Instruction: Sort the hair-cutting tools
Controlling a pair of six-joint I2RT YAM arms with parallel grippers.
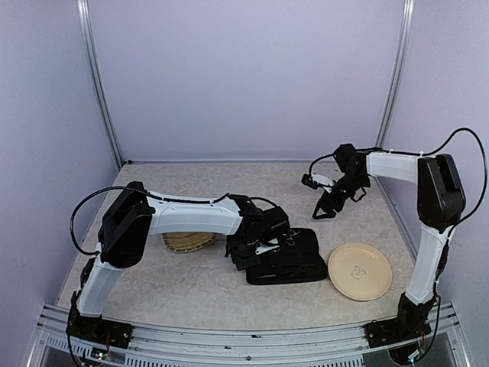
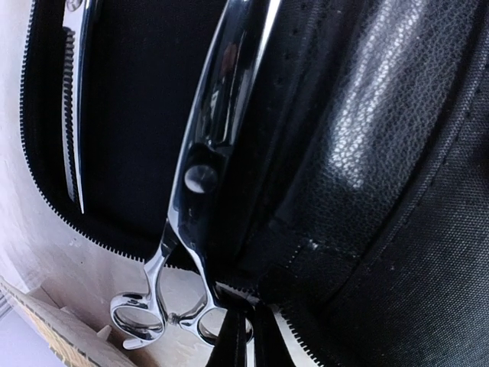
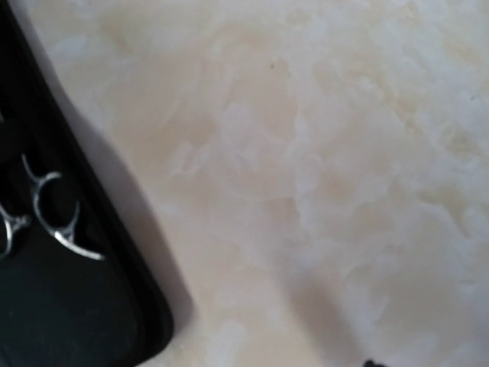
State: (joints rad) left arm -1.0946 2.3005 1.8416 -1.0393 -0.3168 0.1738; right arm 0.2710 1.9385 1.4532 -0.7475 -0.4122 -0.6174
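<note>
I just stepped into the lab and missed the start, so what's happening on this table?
The left gripper is down at the open black zip case, shut on a pair of silver scissors, seemingly near its ring handles. A second pair of scissors lies inside the case. The right gripper hangs open above the table farther back, holding nothing. A round beige plate sits right of the case with no tool on it. A woven tray sits left, partly hidden by the left arm.

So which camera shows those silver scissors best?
The left wrist view: scissors fill it, pivot screw and ring handles sharp. The right wrist view catches only handle loops; the top view, glints on the zip case.
</note>
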